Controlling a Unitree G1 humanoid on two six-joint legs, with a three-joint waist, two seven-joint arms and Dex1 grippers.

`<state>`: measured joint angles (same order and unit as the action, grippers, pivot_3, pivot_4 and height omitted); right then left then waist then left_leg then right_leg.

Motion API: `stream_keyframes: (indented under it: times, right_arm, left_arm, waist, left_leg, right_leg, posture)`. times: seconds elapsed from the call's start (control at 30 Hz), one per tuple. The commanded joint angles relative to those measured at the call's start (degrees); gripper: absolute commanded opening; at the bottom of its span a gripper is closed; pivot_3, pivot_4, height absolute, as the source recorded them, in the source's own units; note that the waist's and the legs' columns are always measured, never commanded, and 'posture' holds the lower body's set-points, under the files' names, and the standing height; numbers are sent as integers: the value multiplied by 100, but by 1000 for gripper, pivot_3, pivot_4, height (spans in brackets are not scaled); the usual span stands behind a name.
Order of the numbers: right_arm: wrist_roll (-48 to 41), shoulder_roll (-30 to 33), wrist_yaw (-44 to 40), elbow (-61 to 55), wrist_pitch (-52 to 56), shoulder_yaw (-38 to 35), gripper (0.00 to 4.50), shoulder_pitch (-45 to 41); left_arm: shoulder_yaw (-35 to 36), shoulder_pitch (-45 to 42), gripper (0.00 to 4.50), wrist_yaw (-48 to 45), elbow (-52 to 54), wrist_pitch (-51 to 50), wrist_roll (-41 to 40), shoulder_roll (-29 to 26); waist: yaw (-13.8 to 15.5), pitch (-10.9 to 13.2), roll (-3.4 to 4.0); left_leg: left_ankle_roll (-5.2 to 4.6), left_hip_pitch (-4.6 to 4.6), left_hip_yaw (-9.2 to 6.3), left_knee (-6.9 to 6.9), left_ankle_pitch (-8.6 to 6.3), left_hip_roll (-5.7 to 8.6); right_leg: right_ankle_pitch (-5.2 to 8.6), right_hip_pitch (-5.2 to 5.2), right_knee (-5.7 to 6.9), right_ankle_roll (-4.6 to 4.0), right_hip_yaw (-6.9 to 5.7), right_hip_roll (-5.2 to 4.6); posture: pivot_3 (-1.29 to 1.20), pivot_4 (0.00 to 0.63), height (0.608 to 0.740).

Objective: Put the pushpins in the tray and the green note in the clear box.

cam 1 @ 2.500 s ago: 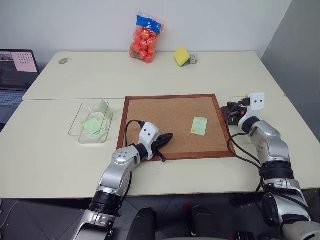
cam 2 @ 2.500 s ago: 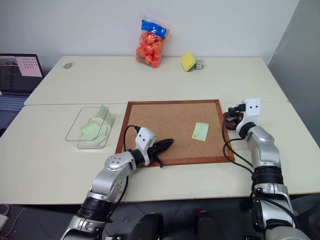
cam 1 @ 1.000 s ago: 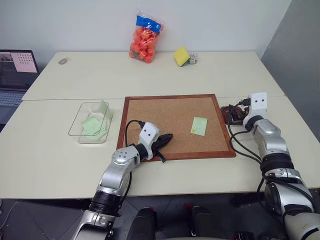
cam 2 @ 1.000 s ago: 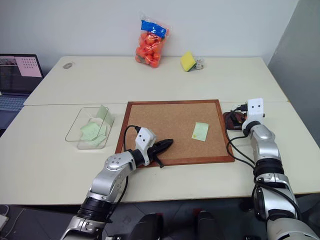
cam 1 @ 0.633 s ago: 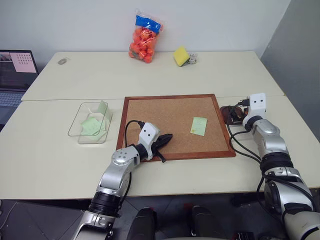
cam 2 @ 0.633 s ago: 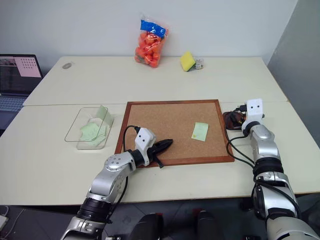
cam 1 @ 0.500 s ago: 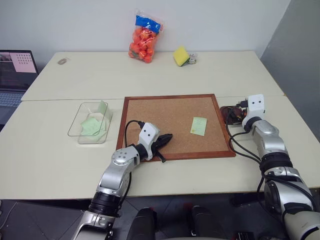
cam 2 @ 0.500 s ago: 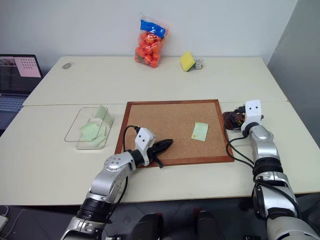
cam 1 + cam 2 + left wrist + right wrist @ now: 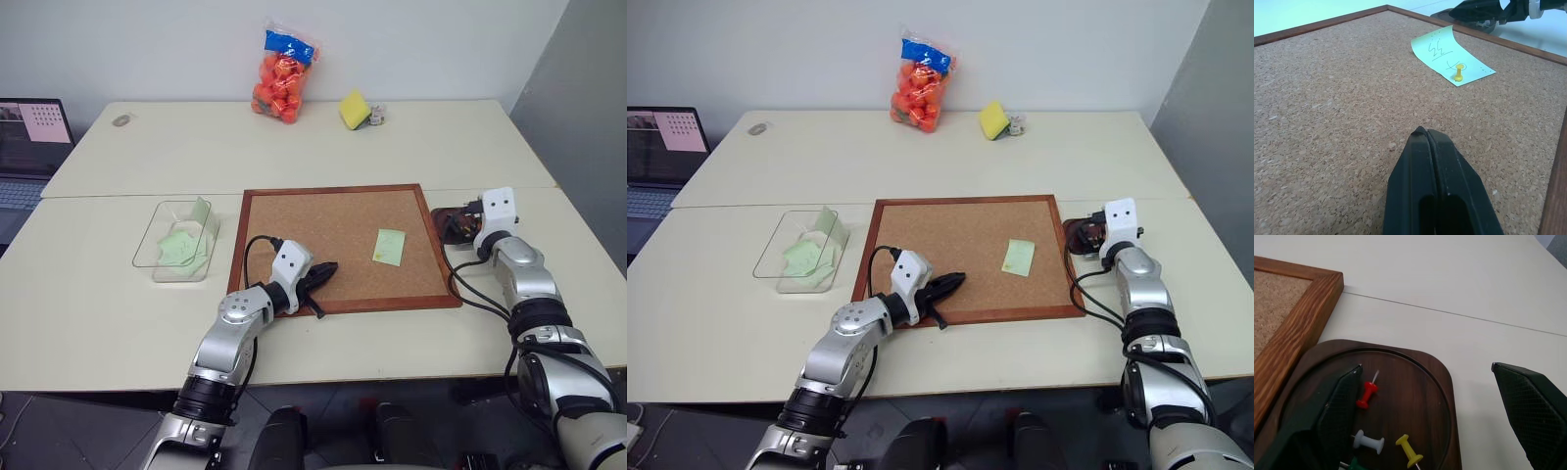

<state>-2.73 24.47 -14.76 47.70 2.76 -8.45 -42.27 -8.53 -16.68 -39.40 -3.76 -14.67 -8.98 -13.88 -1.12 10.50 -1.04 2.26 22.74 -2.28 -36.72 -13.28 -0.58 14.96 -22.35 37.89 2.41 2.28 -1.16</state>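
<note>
Our left gripper has its two black fingers pressed flat together with nothing between them, and it hangs low over the near left part of the corkboard. Ahead of it and off to its right, well apart, we see the green note lying on the cork with pen marks on it and one edge curling up, pinned by a yellow pushpin that stands upright through it. Beyond the note, past the board's far frame, the dark tray and our other gripper show in the left wrist view. Our right gripper is spread wide and holds nothing; it hovers over the brown tray, which sits on the table just beside the corkboard's right frame, one finger above the dish and the other out over bare tabletop. In the tray, beneath and between those fingers, lie a red pushpin, a white pushpin and a second yellow pushpin, with a bit of a green one at the near edge. To the left of our left gripper, off the board, stands the clear box with pale green slips inside.
</note>
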Motion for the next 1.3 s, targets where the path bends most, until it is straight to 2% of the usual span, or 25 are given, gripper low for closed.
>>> stream_keyframes:
  times: [0.03,0.6,0.73,1.07,1.13,1.3]
  right_arm:
    - [-251,45,-13,-181,-259,-269,4496,-238]
    - [-540,17,-172,-983,-85,-342,4496,123]
    - [-658,-17,-659,-1597,73,-139,4496,457]
    - [-1382,60,-2752,-4001,731,682,4496,1808]
    - [-1396,50,-2887,-4218,788,807,4496,1929]
    - [-1078,-220,-2794,-3945,693,1185,4496,1838]
  left_arm:
    - [-177,82,0,-36,-74,-112,4,43]
    - [-229,-42,0,-116,-209,-65,35,68]
    - [-219,-27,0,-121,-204,-44,51,64]
    - [-214,38,0,-95,-160,-44,47,73]
    - [-216,36,0,-94,-162,-43,47,76]
    - [-222,8,0,-93,-190,-26,55,84]
  waist:
    - [0,0,0]
    - [5,0,0]
    - [17,0,0]
    - [24,-2,4]
    - [22,-2,5]
    - [24,-2,4]
  left_leg:
    - [0,0,0,0,0,0]
    - [0,0,-2,-1,0,0]
    - [0,1,-4,-1,0,-1]
    - [-1,1,-9,-3,0,-5]
    - [-1,0,-9,-2,0,-4]
    - [0,-1,-9,-3,-1,-3]
  right_leg:
    - [0,0,0,0,0,0]
    - [0,0,2,1,-2,-1]
    - [-1,1,2,1,-3,-2]
    - [6,2,1,15,-6,-3]
    - [7,3,0,17,-7,-2]
    - [14,3,0,28,-7,-2]
  posture:
    - [0,150,740]
    - [0,150,740]
    - [0,150,740]
    - [0,150,740]
    - [0,150,740]
    - [0,150,740]
